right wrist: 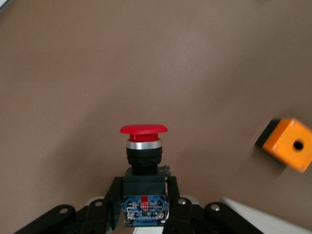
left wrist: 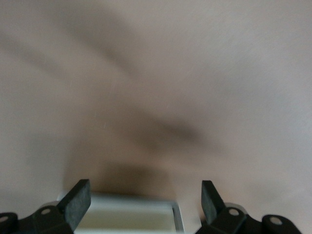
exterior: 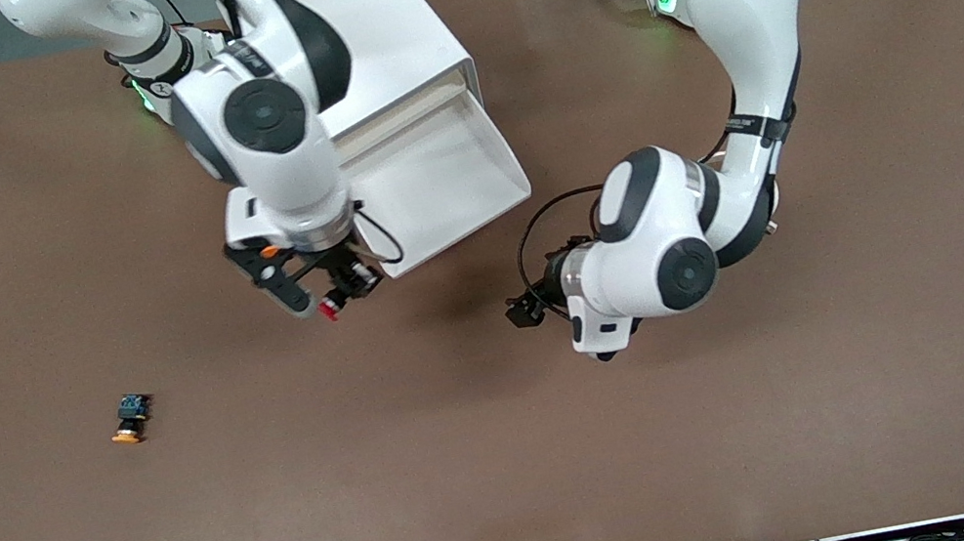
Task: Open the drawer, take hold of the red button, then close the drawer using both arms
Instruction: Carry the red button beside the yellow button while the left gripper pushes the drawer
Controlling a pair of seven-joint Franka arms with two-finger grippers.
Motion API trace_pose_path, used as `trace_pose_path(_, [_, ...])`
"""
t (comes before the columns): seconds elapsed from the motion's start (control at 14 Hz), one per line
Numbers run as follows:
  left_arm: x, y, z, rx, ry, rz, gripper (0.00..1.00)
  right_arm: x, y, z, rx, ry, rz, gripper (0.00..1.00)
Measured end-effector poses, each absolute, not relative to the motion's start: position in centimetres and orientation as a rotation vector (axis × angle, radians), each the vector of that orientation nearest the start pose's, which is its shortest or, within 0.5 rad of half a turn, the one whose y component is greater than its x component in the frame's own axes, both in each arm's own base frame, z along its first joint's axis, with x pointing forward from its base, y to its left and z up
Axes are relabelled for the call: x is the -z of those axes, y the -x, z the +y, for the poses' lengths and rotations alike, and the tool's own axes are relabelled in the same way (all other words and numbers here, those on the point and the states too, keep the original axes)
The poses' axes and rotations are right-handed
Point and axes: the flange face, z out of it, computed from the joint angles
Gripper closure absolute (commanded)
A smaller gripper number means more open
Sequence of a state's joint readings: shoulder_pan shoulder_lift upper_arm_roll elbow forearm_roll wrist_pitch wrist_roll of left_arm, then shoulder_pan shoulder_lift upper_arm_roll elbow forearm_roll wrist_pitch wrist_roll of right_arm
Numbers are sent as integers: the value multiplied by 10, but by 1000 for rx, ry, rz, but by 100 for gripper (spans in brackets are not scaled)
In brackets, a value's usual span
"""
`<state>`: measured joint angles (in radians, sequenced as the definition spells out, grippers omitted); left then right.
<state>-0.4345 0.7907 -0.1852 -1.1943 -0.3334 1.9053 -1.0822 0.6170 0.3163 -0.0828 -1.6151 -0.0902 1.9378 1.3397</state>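
You have broad bare brown table [exterior: 516, 463] nearer the front camera, where only the orange-capped button [exterior: 133, 417] sits, toward the right arm's end; the drawer [exterior: 437, 184] stands pulled out of the white cabinet [exterior: 372, 42], its tray open from above; the right gripper [exterior: 325, 290], clamped on the red button [exterior: 331, 309], hangs just beside the drawer's front corner; the left gripper [exterior: 529, 310], fingers [left wrist: 75, 202] spread, hangs well above the table before the drawer's front, with clear table between the two.
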Motion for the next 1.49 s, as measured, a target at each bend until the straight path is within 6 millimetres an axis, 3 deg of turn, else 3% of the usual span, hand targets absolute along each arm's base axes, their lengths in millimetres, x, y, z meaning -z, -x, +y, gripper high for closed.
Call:
trace_pose_path(0.21, [-321, -609, -445, -433, 3194, -913, 0, -449, -592, 264, 99, 3076, 983, 100])
trace_pose_path(0.5, [-319, -594, -463, -316, 3182, -781, 0, -446, -619, 186, 52, 3169, 691, 100])
trace_pose_path(0.64, [-317, -586, -473, -259, 3170, -727, 0, -438, -623, 166, 35, 3195, 576, 100])
trace_pose_path(0.93, [-311, -571, -491, -183, 3150, -725, 0, -413, -625, 160, 34, 3220, 394, 100])
trace_pose_path(1.14, [-308, -556, -507, -193, 3140, -729, 0, -376, -639, 116, 70, 3221, 281, 100])
trace_pose_path(1.28, [-305, -542, -520, -204, 3128, -740, 0, -330, -644, 85, 115, 3214, 231, 100])
trace_pose_path(1.49, [-300, -521, -537, -243, 3127, -714, 0, -266, -637, 72, 125, 3213, 195, 100])
